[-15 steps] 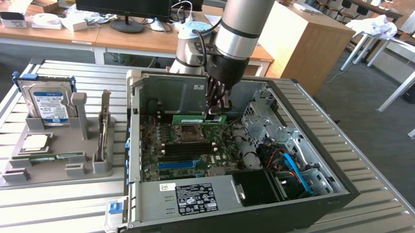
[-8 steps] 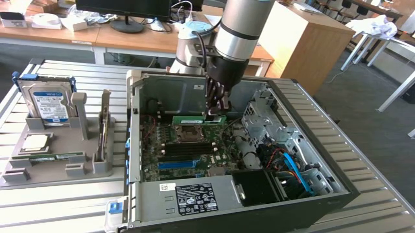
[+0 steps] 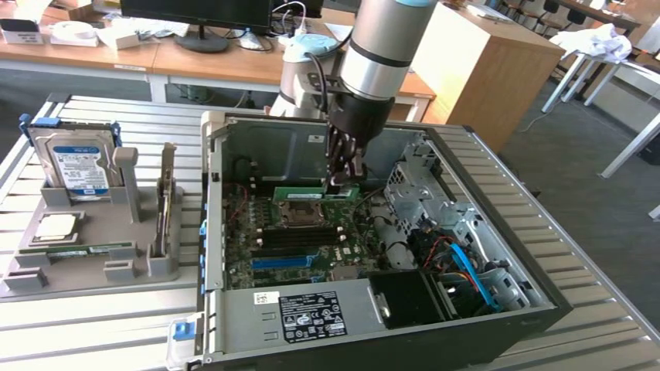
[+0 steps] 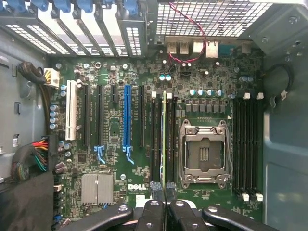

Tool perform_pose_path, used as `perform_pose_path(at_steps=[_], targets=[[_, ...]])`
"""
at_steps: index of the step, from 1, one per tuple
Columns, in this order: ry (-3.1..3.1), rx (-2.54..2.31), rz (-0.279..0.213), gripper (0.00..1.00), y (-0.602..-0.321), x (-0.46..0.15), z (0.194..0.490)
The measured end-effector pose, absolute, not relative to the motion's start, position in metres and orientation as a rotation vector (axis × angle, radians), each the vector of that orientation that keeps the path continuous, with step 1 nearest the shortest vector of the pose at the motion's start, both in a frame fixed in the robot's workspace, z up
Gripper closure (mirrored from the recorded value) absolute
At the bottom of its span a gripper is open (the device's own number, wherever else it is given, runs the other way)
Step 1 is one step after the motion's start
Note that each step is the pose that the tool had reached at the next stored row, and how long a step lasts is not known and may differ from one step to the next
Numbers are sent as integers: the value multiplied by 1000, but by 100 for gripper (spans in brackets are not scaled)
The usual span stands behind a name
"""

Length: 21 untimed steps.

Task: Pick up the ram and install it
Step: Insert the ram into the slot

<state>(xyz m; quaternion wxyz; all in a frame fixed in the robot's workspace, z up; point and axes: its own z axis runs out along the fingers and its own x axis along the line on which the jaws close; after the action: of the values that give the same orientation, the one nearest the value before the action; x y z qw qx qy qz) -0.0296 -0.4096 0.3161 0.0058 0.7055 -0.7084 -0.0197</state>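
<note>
— Where was your long green circuit-board ram stick (image 3: 309, 193)?
— Just beside the square silver metal processor socket (image 4: 202, 153), parallel to its edge.
— Your black gripper (image 4: 163, 190)?
— Clamped on that stick, near one end.
</note>
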Motion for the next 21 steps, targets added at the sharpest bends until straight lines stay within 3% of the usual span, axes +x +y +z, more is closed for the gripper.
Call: perform_pose_path(at_steps=[21], targets=[[-2217,2209,-62,89,-411,-30,303]])
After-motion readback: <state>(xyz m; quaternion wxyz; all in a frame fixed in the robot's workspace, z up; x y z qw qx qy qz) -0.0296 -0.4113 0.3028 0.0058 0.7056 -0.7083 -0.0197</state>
